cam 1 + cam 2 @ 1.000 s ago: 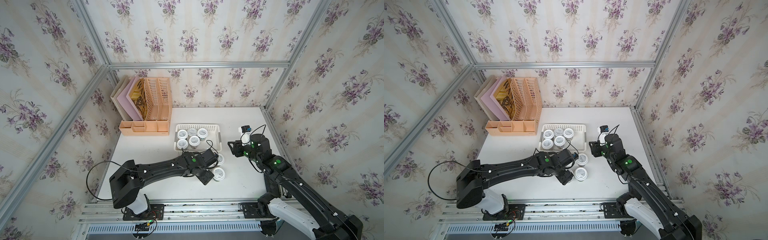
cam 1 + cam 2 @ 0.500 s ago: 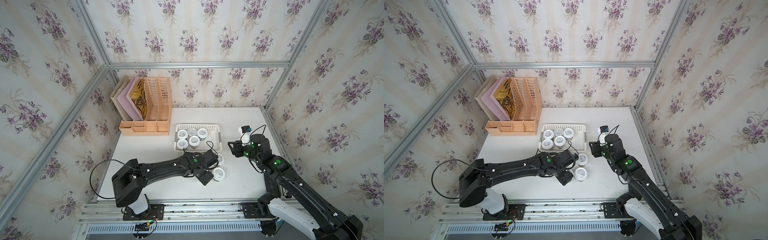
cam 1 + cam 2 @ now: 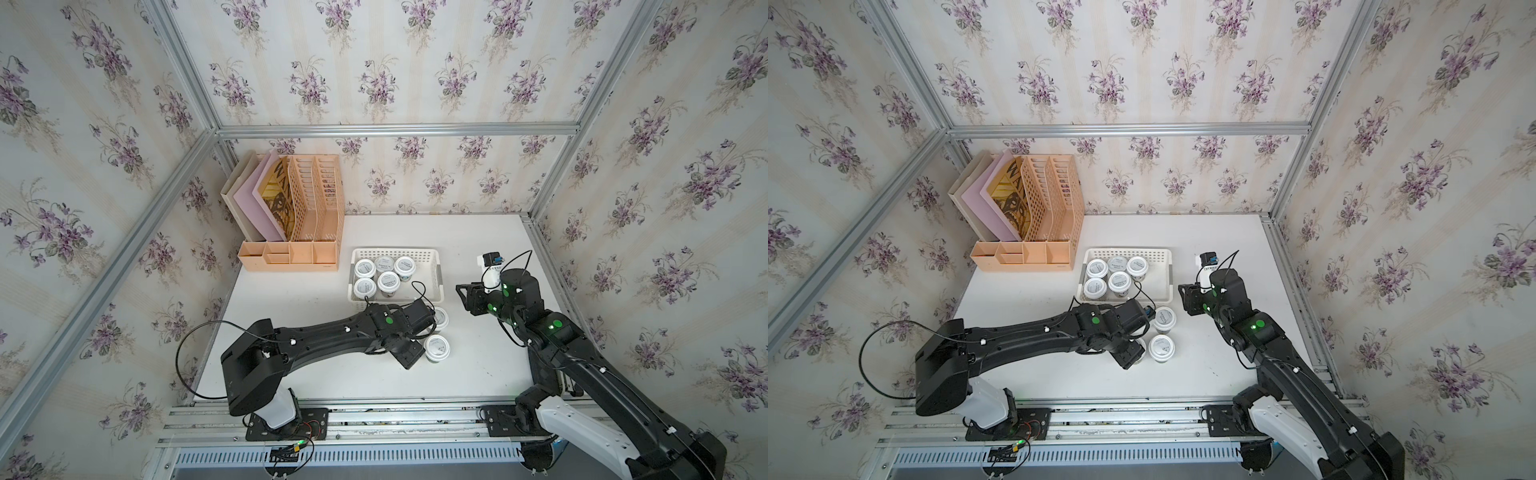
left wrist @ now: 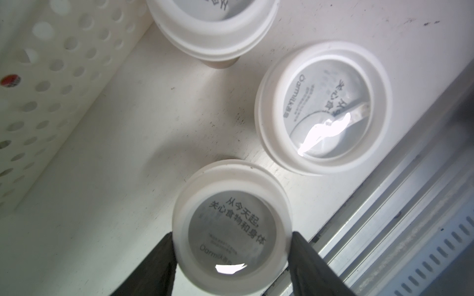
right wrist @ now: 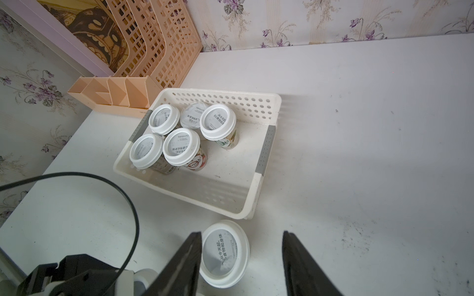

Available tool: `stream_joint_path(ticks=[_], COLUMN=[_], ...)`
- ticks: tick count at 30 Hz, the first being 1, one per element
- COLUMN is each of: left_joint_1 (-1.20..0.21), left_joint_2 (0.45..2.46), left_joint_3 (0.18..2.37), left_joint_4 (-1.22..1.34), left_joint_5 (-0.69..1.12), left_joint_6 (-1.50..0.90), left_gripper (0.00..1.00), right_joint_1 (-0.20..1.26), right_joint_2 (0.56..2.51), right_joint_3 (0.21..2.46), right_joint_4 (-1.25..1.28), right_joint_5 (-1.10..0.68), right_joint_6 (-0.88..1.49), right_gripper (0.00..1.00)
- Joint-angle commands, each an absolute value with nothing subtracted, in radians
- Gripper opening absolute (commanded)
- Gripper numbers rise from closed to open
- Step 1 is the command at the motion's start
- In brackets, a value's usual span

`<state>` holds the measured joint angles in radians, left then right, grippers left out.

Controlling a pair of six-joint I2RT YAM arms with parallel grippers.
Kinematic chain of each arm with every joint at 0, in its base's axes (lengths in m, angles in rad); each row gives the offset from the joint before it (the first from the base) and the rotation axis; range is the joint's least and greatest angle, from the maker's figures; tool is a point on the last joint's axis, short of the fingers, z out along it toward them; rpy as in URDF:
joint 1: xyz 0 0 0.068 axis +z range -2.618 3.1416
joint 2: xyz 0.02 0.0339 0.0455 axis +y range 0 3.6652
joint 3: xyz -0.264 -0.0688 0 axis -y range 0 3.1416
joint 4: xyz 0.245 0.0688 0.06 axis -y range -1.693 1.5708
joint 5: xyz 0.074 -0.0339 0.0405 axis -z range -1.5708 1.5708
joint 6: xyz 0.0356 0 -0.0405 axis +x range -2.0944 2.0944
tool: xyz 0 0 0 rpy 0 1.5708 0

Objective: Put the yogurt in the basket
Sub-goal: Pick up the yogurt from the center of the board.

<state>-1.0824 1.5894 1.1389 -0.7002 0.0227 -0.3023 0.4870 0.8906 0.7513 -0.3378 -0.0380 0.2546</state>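
Note:
Several yogurt cups (image 3: 384, 280) with white lids stand in the left half of the white perforated basket (image 3: 436, 254). Two more yogurt cups (image 3: 437, 347) (image 3: 440, 318) stand on the table in front of the basket. My left gripper (image 4: 233, 233) is shut on a third loose yogurt cup (image 4: 232, 225), its black fingers (image 4: 164, 256) pressing both sides of the lid. In the top views the arm hides most of this cup (image 3: 1140, 343). My right gripper (image 5: 241, 232) hangs open above the table, right of the basket, with nothing between its fingers.
A peach slatted file organizer (image 3: 299, 216) with folders stands at the back left, against the wall. The metal frame rail (image 4: 384, 217) runs along the table's front edge close to the loose cups. The left arm's black cable (image 5: 128, 205) loops over the table near the basket.
The left gripper's jaws have closed in onto the loose cup's lid, and the left arm shifted slightly. The right arm has not moved.

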Motion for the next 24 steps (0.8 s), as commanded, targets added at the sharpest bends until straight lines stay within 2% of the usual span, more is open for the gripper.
stream_joint_path(ticks=[1,12,24], left_joint_1=[-1.083,-1.066,-0.975], left_joint_2=[1.564,1.542,1.676], left_joint_3=[1.162,1.301,1.636], left_joint_4=[-0.751,-0.872,-0.911], left_joint_5=[-0.017,-0.109,-0.142], left_joint_6=[-0.295,-0.228,-0.089], left_gripper=[0.68,0.68,0.68], right_joint_1=[0.487,0.486,0.487], right_joint_2=[0.887,0.883,0.890], right_joint_3=[0.753,0.752,0.751], right_joint_4=[-0.339,-0.339,-0.337], right_joint_5=[-0.032,-0.031,-0.035], right_joint_6=[0.256,0.257,0.256], right_gripper=[0.55,0.55,0.55])
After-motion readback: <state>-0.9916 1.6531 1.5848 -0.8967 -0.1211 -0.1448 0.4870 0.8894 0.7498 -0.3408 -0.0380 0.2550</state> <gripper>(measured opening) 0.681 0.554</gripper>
